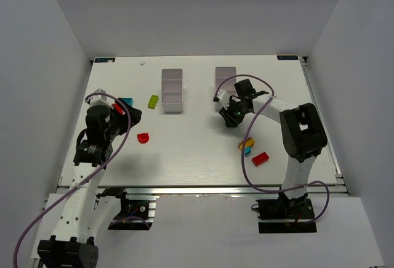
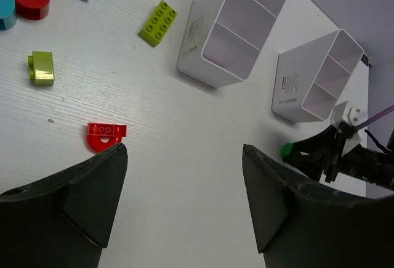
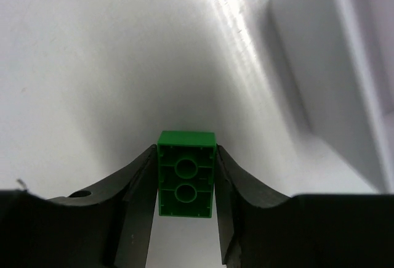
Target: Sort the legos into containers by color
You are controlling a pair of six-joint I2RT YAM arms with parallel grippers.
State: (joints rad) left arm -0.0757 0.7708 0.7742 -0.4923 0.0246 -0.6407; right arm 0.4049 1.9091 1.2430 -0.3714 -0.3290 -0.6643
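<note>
Right gripper (image 3: pixel 186 154) is clamped on the green brick (image 3: pixel 186 185), one finger against each side. It sits just on the near side of the right bin (image 1: pixel 226 68), low at the counter (image 1: pixel 184 157); can't tell if the brick touches it. Left gripper (image 2: pixel 184 175) is wide open and holds nothing, well left of the right bin, with the left bin (image 1: pixel 172 71) and a lime brick (image 2: pixel 158 22) between them and a red rounded piece (image 2: pixel 106 136) at its fingertip.
</note>
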